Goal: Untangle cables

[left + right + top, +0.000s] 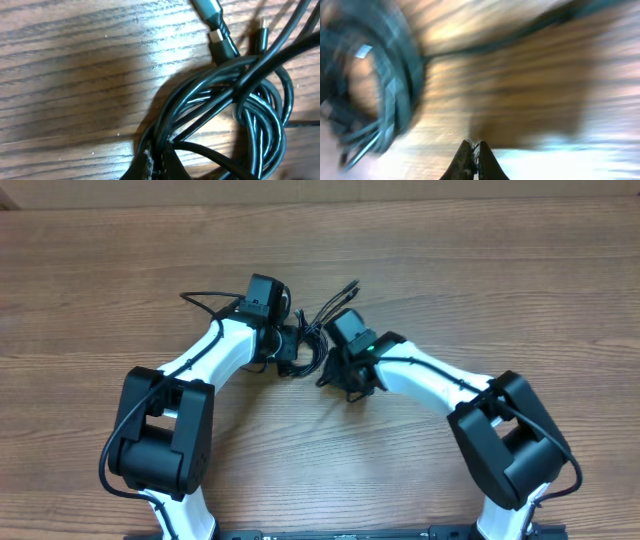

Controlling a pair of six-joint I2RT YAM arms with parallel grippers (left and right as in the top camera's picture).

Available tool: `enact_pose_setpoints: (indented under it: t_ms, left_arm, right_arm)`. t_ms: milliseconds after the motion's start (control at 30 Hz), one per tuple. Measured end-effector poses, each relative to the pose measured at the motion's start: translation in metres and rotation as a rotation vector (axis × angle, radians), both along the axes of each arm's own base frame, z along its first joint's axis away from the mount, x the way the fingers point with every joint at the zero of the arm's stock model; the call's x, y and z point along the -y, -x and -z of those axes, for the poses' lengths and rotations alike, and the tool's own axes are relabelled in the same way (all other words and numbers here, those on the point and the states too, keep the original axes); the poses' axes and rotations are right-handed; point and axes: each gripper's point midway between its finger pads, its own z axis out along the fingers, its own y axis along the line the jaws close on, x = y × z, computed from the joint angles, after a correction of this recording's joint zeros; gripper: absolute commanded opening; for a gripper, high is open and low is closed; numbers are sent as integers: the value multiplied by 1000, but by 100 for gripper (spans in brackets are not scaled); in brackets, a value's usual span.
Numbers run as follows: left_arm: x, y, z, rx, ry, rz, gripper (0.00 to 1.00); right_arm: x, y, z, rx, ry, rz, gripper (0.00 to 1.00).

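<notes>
Left tool [152,167] closed, perhaps pinching cables [235,115]; right tool [475,160] closed, empty.

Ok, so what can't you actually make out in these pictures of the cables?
1. Overhead: the left arm and right arm cover the left jaws and right jaws, so any grip on the cables is hidden.
2. Left wrist: the cables run off the right and bottom edges, and the left jaws barely show at the bottom edge.
3. Right wrist: motion blur smears everything, leaving the cables a dark streak at left.
</notes>
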Motion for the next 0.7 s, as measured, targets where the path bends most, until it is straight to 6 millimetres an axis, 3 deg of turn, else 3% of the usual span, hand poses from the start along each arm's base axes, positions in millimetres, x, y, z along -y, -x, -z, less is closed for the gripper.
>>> enact_pose_setpoints:
  t_ms: [200, 333, 467, 700]
  left_arm:
    - [-4, 3, -5, -28, 174, 109, 4]
    - [-5, 7, -19, -16, 341, 208, 4]
    - [-4, 11, -31, 19, 450, 292, 4]
    - [8, 14, -40, 61, 507, 387, 4]
  right_arm:
    - [47, -23, 2, -30, 11, 134, 4]
    - [65, -28, 3, -52, 3, 181, 4]
    - [64, -27, 2, -71, -27, 171, 4]
    - [42, -17, -10, -123, -216, -4, 6]
